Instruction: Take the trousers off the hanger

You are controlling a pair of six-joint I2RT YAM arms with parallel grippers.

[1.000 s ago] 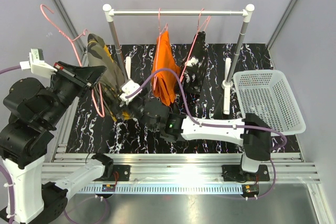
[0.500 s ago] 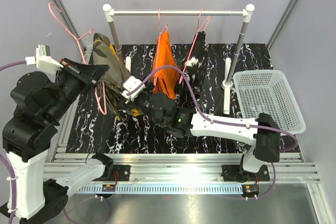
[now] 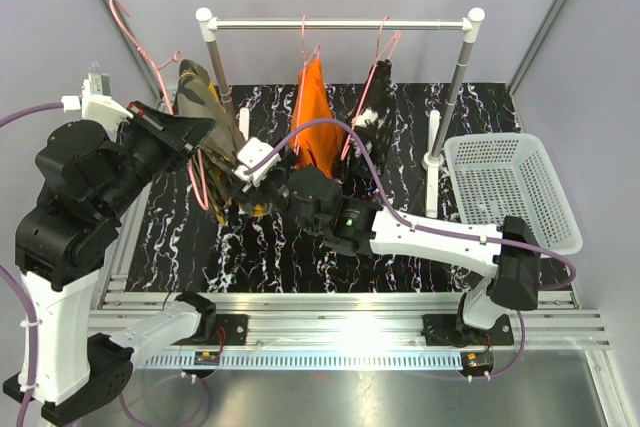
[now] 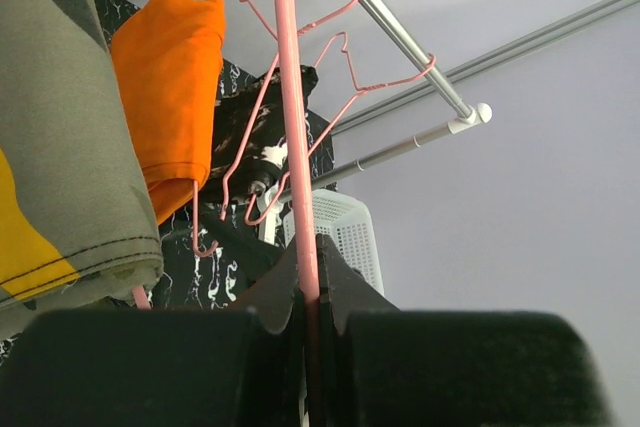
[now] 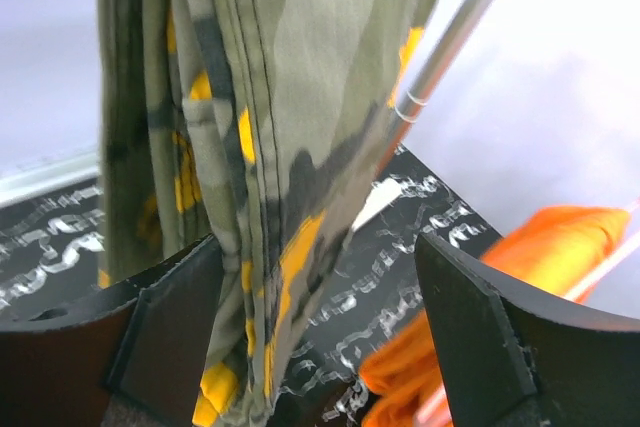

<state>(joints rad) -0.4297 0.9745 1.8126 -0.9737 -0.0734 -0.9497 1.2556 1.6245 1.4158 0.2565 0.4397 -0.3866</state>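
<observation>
The camouflage trousers [image 3: 203, 105] hang over a pink hanger [image 3: 131, 31] held off the rail. My left gripper [image 3: 188, 133] is shut on the hanger's wire, which runs straight up between its jaws in the left wrist view [image 4: 290, 127], with the camouflage cloth [image 4: 60, 147] at the left. My right gripper [image 3: 233, 188] is open around the lower part of the camouflage trousers [image 5: 270, 97]; the cloth hangs against the left finger [image 5: 170, 337], and the right finger [image 5: 490, 347] stands apart. The orange trousers [image 3: 315, 132] and the black trousers [image 3: 375, 117] hang on pink hangers on the rail [image 3: 340, 23].
A white mesh basket [image 3: 510, 192] sits at the right of the black marbled mat [image 3: 300, 247]. The rail's two posts stand on the mat, the left post [image 3: 225, 87] right behind the camouflage trousers. Grey walls close in on the left and back.
My left gripper has held the hanger and camouflage trousers roughly in place. My right gripper has moved up and right along the trousers' lower part.
</observation>
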